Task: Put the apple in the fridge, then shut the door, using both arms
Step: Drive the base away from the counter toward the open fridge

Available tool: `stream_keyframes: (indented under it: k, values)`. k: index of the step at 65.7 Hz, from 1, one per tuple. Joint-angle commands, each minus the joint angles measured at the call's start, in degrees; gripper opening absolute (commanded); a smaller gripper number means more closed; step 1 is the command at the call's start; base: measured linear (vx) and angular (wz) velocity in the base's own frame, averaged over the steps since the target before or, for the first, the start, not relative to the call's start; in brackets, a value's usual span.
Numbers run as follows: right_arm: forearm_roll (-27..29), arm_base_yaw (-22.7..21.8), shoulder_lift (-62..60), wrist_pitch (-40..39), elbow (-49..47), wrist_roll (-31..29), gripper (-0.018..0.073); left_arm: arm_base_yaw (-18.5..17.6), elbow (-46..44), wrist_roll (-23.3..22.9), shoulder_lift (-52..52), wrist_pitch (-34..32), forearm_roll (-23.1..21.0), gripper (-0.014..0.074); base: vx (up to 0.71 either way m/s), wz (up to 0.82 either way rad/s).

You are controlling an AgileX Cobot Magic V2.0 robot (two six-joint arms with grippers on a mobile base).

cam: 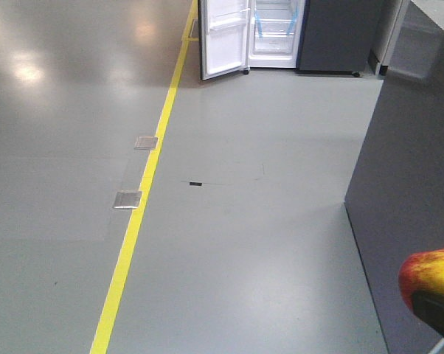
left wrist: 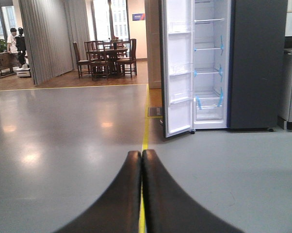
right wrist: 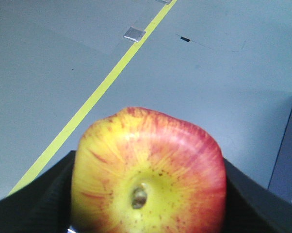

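Both jaws were closed, right gripper [right wrist: 148,206] on the apple [right wrist: 148,160], left gripper [left wrist: 142,162] empty, so a smooth fridge [left wrist: 257,63] approach seemed wise.

Red-and-yellow apple [right wrist: 148,174] gripped between black fingers [right wrist: 34,206], grey floor [right wrist: 223,82] beyond, yellow line [right wrist: 99,87] crossing diagonally

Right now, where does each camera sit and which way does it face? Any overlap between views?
Exterior front: high up, tilted down across the floor towards the open door; the apple in the right hand shows bottom right.
Left wrist: low and level, facing the fridge; the shut left hand fills the bottom.
Right wrist: looks down past the apple to the floor; the right hand's black sides flank it.
Shared: exterior and left wrist both show the open fridge; exterior and right wrist both show the apple and the yellow line.
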Motion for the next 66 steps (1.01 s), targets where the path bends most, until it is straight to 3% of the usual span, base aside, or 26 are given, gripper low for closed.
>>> stream_keyframes:
  k: [1, 66]
  values:
    - [-0.1, 0.1, 0.2, -4.0, -1.5, -0.4, 0.0133, -0.3, 1.6, -0.5, -0.9, -4.0, 0.0, -0.0006, 0.24, 0.11]
    - [-0.1, 0.1, 0.2, -4.0, -1.5, -0.4, 0.0133, -0.3, 1.6, -0.5, -0.9, -4.0, 0.0, -0.0006, 0.27, 0.07]
